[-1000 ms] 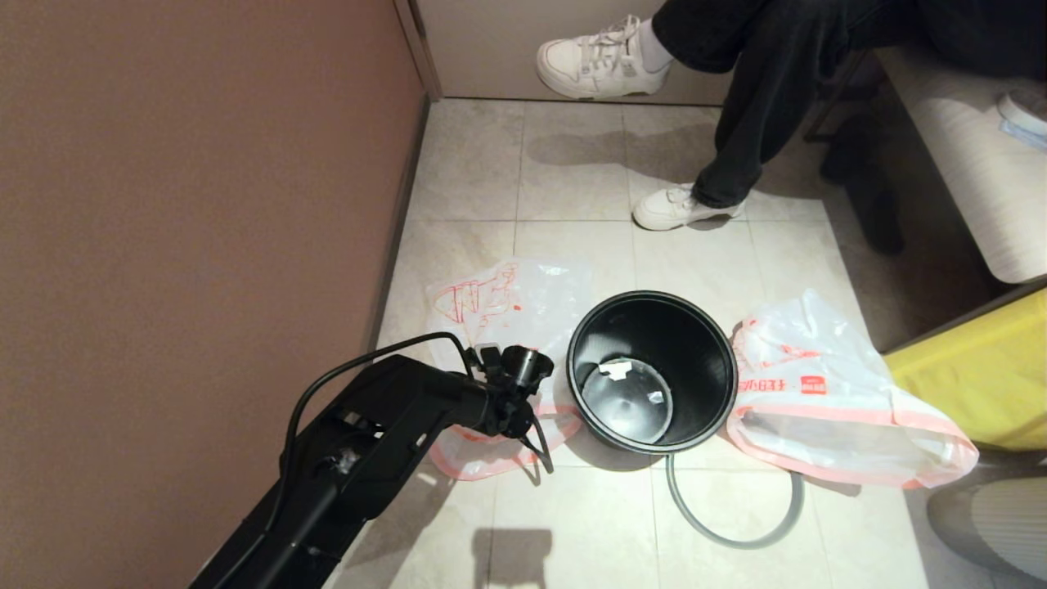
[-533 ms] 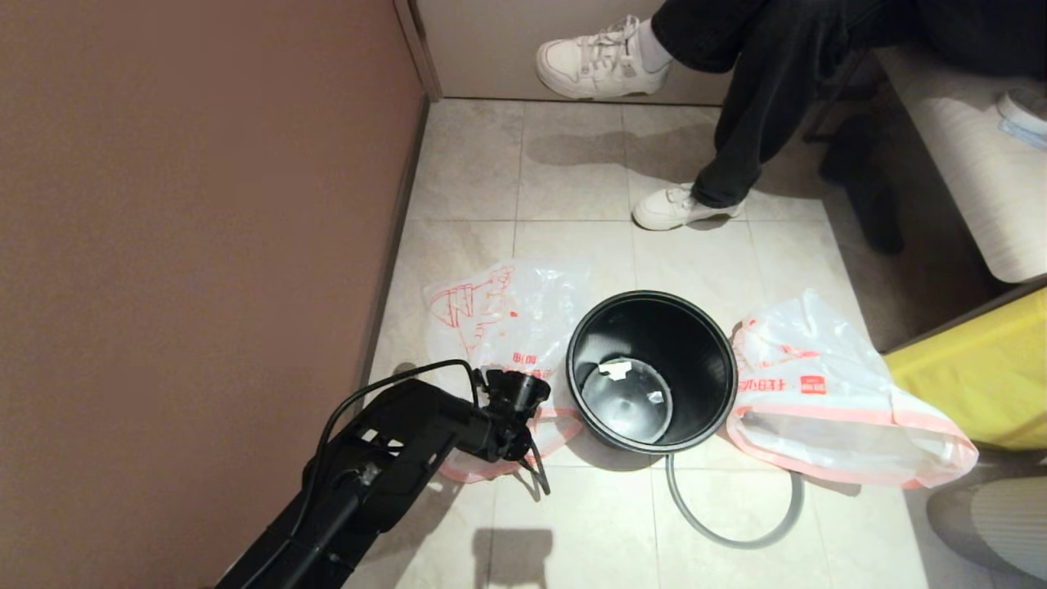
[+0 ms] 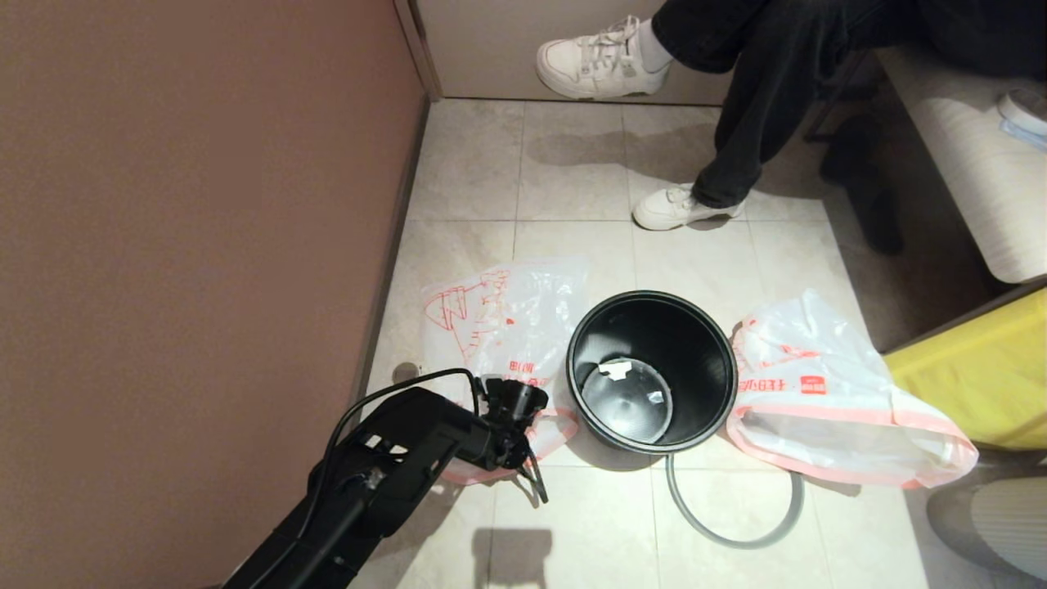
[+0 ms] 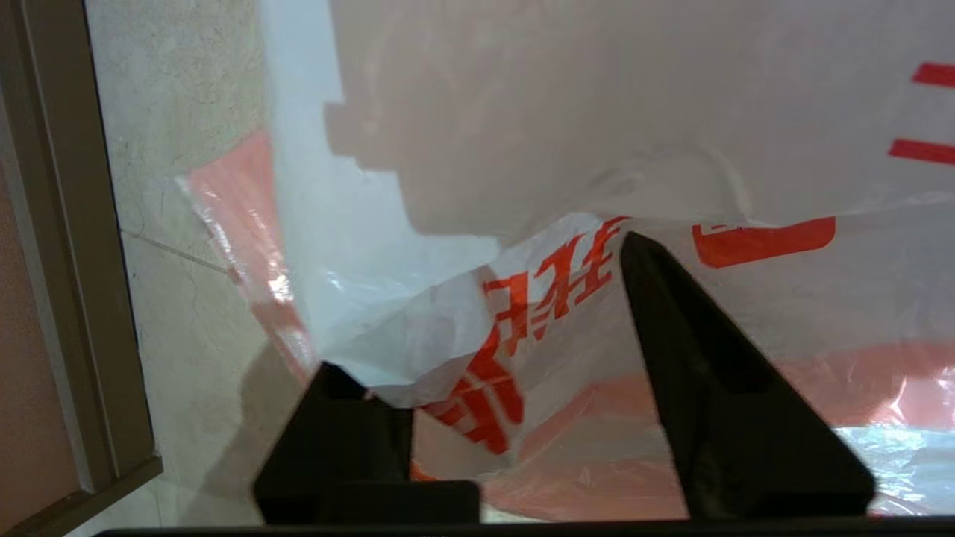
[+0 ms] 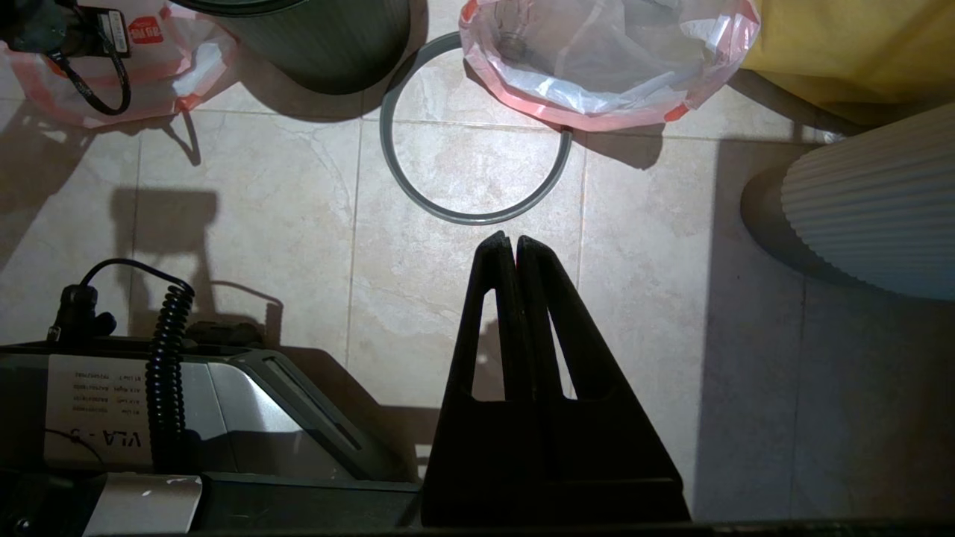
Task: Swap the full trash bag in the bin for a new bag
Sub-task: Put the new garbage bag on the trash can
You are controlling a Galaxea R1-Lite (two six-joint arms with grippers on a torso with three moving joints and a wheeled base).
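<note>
The bin (image 3: 650,296) stands upright on the floor, black and without a liner; its wall (image 5: 328,45) shows in the right wrist view. The new bag (image 3: 499,327) lies flat to its left. My left gripper (image 3: 511,425) is down at that bag's near pink hem. Its jaws are open, with a raised fold of the new bag (image 4: 522,313) between them, the left gripper (image 4: 481,304) not closed on it. The full trash bag (image 3: 826,401) lies right of the bin, mouth open (image 5: 612,60). My right gripper (image 5: 515,240) hangs shut and empty above the floor.
The bin's loose grey ring (image 3: 736,536) lies on the tiles in front of the bin, partly under the full bag. A seated person's shoe (image 3: 679,209) rests behind. Brown wall (image 3: 204,204) on the left, yellow object (image 3: 981,376) and ribbed white object (image 5: 873,201) on the right.
My left arm has drawn back toward me and lowered, bringing its gripper from over the new bag's middle to its near hem. More of the bag's print is uncovered. The bin and full bag are unmoved.
</note>
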